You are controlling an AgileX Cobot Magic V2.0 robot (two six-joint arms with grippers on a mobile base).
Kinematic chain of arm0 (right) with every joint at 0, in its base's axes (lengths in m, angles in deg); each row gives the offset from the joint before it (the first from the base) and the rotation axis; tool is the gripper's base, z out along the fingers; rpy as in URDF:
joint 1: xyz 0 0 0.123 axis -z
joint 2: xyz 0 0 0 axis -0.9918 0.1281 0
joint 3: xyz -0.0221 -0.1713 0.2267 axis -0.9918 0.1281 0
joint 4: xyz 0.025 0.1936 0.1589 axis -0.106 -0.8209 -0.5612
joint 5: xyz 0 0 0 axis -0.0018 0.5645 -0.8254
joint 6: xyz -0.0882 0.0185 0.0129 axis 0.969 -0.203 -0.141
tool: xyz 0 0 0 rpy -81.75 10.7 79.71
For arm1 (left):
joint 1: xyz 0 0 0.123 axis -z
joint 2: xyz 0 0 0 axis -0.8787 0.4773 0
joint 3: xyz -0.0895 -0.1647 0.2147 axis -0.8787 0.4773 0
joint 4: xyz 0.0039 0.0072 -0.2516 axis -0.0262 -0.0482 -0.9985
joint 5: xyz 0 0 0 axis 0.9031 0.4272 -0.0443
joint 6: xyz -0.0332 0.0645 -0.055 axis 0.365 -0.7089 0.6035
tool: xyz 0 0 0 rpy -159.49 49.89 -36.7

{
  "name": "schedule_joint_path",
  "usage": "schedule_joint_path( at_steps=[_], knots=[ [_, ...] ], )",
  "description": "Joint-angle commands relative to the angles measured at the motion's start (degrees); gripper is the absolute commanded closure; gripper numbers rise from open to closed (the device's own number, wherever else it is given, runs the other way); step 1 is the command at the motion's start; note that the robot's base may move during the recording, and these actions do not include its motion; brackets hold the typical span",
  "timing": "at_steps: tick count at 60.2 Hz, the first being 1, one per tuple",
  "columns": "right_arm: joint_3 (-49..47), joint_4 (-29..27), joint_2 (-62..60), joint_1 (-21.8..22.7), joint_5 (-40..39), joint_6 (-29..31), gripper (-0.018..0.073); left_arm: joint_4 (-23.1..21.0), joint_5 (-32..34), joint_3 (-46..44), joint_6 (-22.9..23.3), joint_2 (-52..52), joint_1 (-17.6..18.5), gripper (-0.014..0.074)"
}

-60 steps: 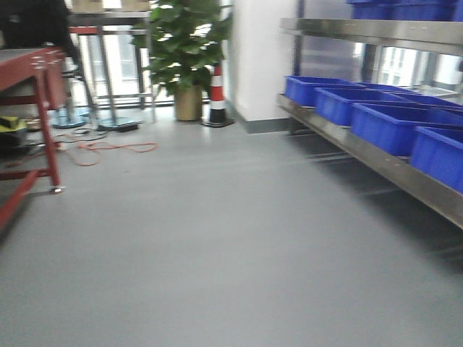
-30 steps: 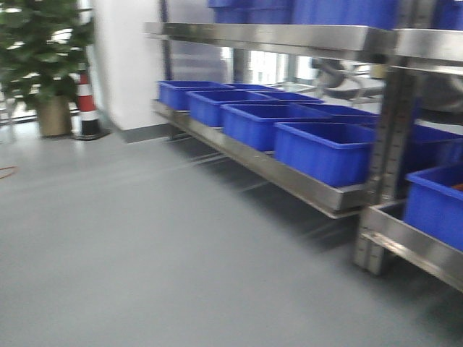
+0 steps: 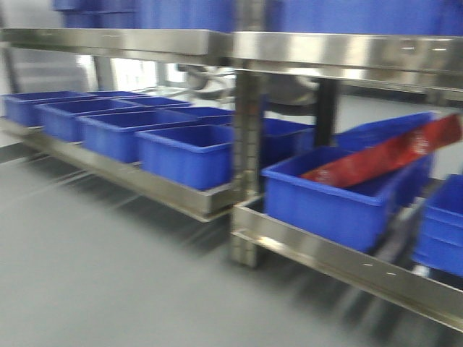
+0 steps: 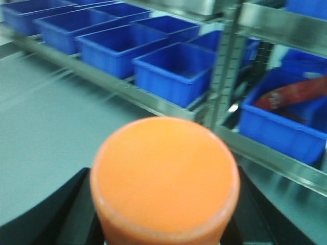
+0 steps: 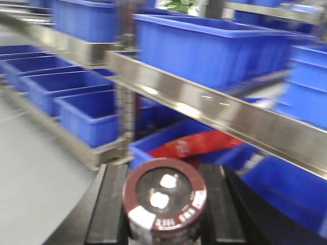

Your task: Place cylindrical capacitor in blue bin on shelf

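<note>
At the bottom of the right wrist picture, the right gripper [image 5: 164, 209] clamps the hard, likely slippery capacitor [image 5: 164, 196] by its round sides, the best hold, while the left gripper [image 4: 164, 217] clamps an orange tub [image 4: 164, 173].

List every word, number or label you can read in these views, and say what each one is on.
Nothing here reads clearly.
Cylindrical capacitor: white print on its rim band, too blurred to read.
Red packet in a blue bin: white marks, too blurred to read.
Orange cylinder: no text on its top.
Shelf: no text on its rails.
</note>
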Motion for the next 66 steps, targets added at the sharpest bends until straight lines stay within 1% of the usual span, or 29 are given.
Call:
schedule_joint_path(
  at_steps=[1,66],
  knots=[
    [0.1,0.6,-0.2,-0.1,-1.6,0.1,0.0721,-0.1,1.3,0.0,-0.1,-0.5,0.3,0.0707],
    [0.1,0.6,-0.2,-0.1,-1.6,0.1,0.0721,-0.1,1.3,0.0,-0.1,-0.5,0.3,0.0707]
  ],
)
